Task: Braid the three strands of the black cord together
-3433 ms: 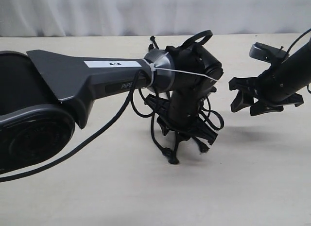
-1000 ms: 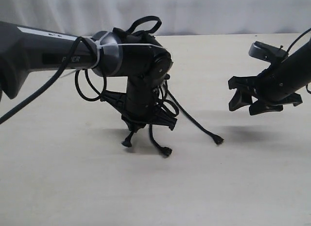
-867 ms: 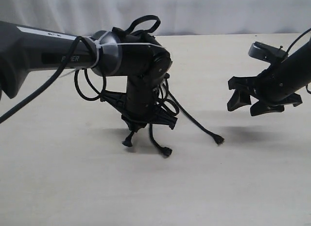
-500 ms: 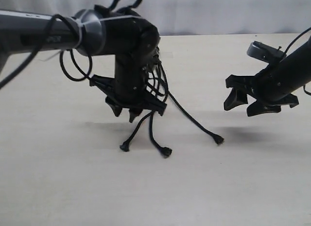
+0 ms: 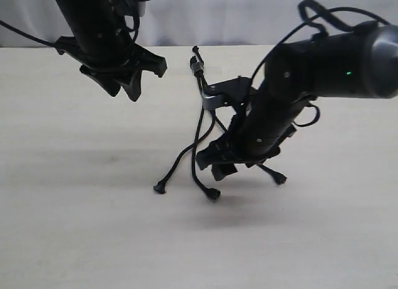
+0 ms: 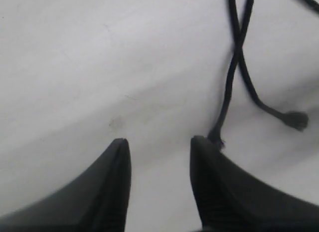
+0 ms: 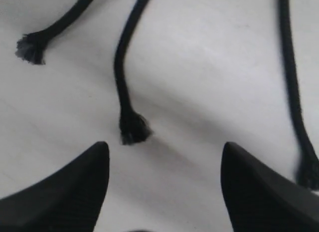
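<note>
The black cord has its bound end (image 5: 198, 66) at the far middle of the table, and the three strands run toward the front. The left strand (image 5: 178, 159) and the middle strand (image 5: 213, 193) cross each other; the right strand (image 5: 280, 178) ends in a frayed knob beside my right arm. My right gripper (image 5: 217, 166) hangs open low over the strands, holding nothing. Its wrist view shows the middle strand's knob (image 7: 133, 130) just ahead of the open right gripper (image 7: 164, 154). My left gripper (image 5: 122, 90) is open, raised at the far left. Its wrist view shows the crossing strands (image 6: 238, 55) beyond the open left gripper (image 6: 158, 148).
The pale wooden table (image 5: 74, 227) lies under everything, with a white curtain (image 5: 217, 15) behind its far edge. The right arm's thick black body (image 5: 329, 59) and a looping glossy cable (image 5: 317, 12) stand over the table's right half.
The left arm has let go of the cord and risen to the far left. The right arm has swung left and down over the strands. The strands now lie loose on the table.
</note>
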